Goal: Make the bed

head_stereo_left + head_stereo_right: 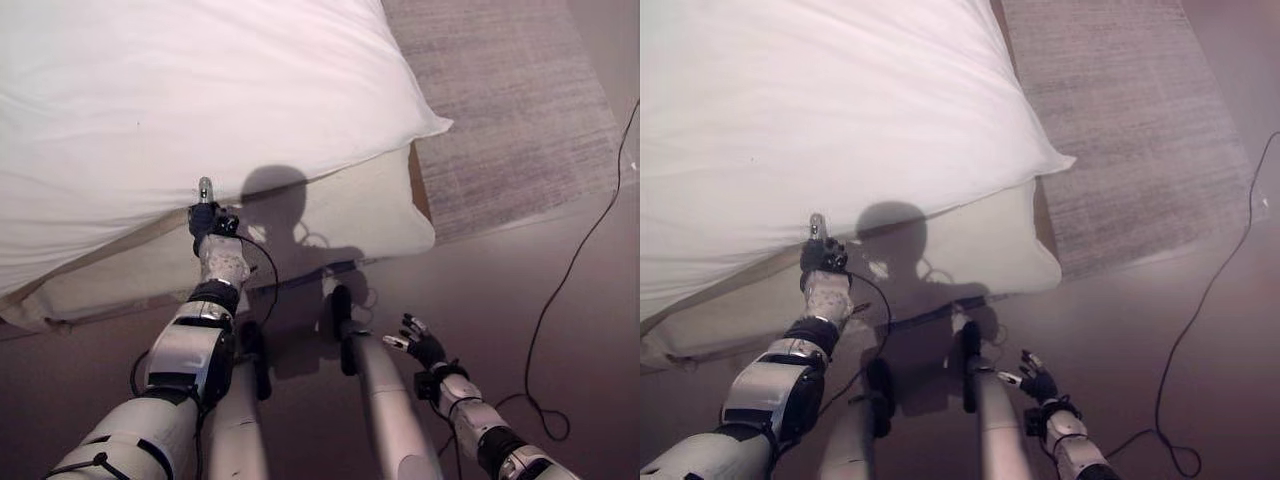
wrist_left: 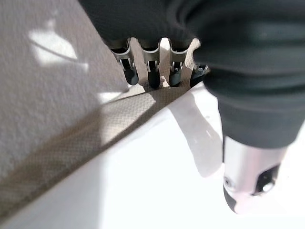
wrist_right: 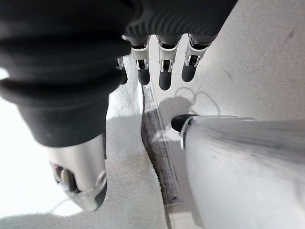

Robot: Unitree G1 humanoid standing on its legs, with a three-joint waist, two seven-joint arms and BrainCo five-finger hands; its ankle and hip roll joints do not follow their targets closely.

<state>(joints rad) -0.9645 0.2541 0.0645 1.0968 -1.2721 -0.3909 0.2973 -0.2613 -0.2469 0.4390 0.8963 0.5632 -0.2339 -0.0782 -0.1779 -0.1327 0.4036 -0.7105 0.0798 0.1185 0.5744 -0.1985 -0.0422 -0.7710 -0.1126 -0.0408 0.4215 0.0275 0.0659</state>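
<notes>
A: What's biggest here?

B: The white duvet (image 1: 180, 90), spread over the bed ahead of the left hand (image 1: 205, 215), its corner hanging out past the mattress (image 1: 330, 215) toward the grey rug (image 1: 510, 110) beyond. The mattress side shows just below the duvet's edge, right in front of that hand.

A: And the left hand itself?

B: It's raised to the duvet's lower edge, where the cloth meets the mattress side. In the left wrist view its fingers (image 2: 152, 71) reach straight toward the seam and the thumb stands apart; nothing is caught between them, so I'd call it relaxed, not clamped on cloth.

A: The right hand (image 1: 425, 345)?

B: Low, well away from the bed, over the floor (image 1: 520, 290). Fingers spread loose, holding nothing.

A: Which step, then?

B: I'd judge it's lining up to take the duvet's hanging edge. Next it needs fingers and thumb closed round that hem, then a pull to straighten it.

A: Anything unclear?

B: The bed's far side is cut off, so how smooth the duvet lies there I can't say. Whether the fingertips already touch the cloth is hard to tell.
</notes>
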